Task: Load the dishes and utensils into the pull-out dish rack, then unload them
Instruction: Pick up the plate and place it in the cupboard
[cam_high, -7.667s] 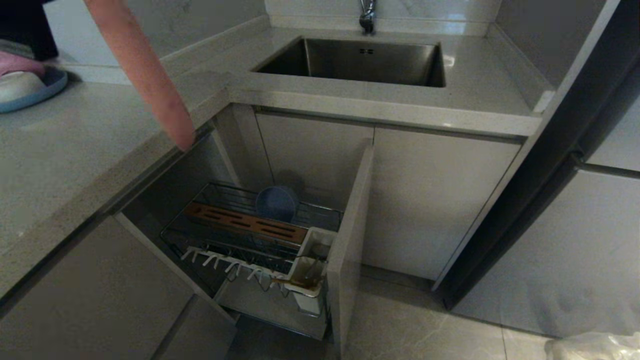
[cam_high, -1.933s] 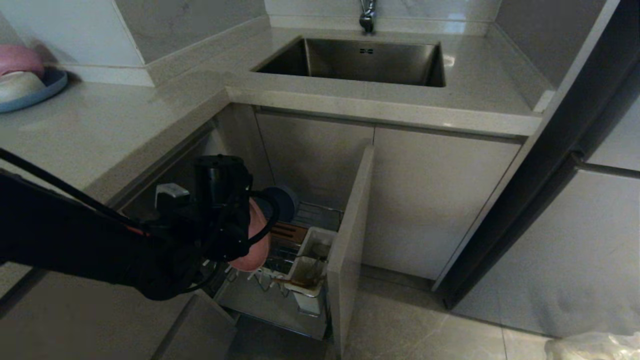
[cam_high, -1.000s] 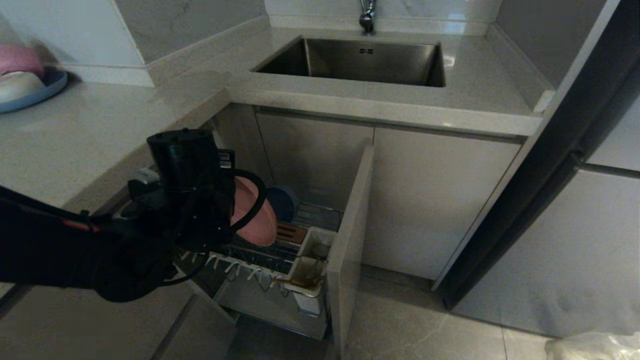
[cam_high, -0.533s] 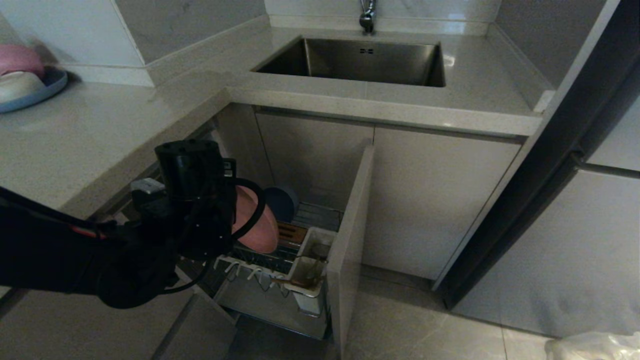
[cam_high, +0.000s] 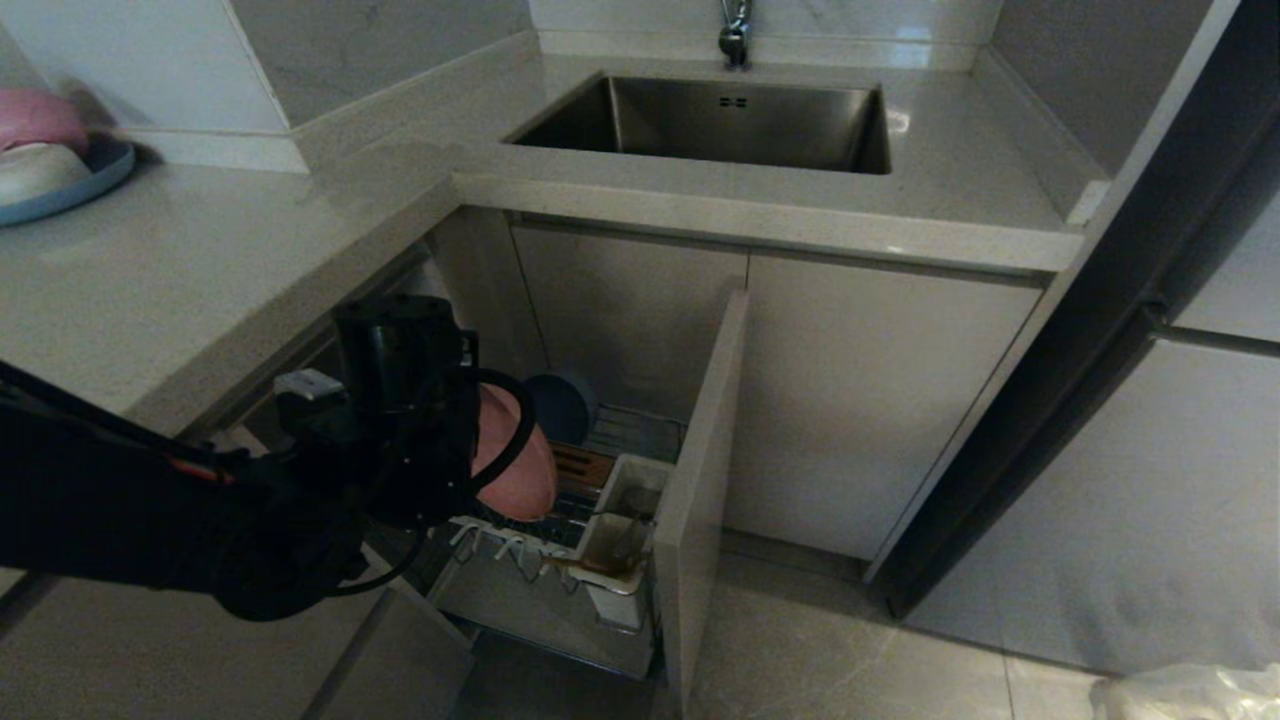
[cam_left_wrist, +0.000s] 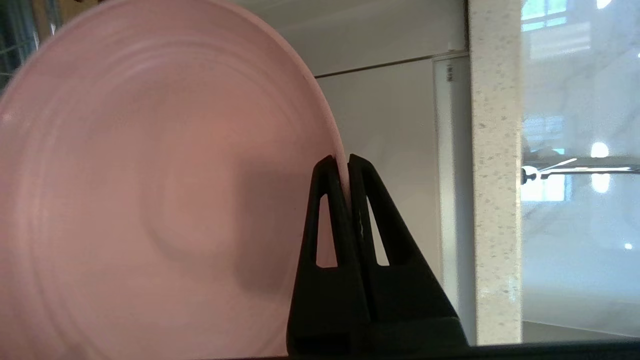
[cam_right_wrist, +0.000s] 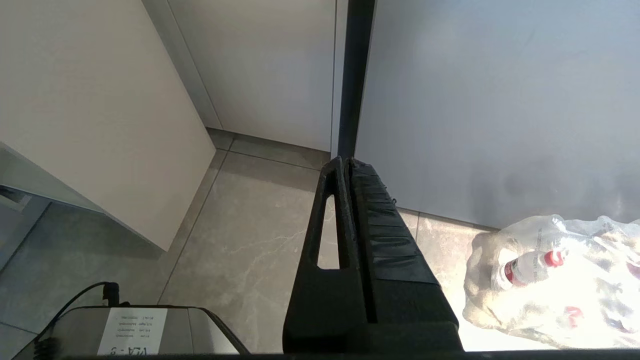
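**Plate comes down toward the rack**

Head view: the left gripper (cam_high: 470, 450) holds the pink plate (cam_high: 520, 470) on edge, and over the last second arm and plate have sunk from a higher spot to just above the pull-out dish rack (cam_high: 540, 520). That reads as the loading step under way: the plate is being lowered toward the rack but is not yet set in it, as far as can be seen. Using the rack as the landmark, the blue-grey bowl (cam_high: 560, 405) already stands at its back end, just behind the plate; the white utensil cups (cam_high: 620, 530) sit at its front corner beside the beige front panel (cam_high: 700, 480), with a brown stick, probably the chopsticks (cam_high: 585, 566), poking from the nearer cup. The surface (cam_high: 180, 270) overhangs the rack on the arm's side, the panel walls it on the other, so open room runs mainly straight up and down.

Left wrist view: the gripper is clenched on the plate's rim, the disc filling most of the frame.

Right wrist view: the right gripper (cam_right_wrist: 346, 165) is closed on nothing, hanging over the floor (cam_right_wrist: 250, 240), well apart from the rack.
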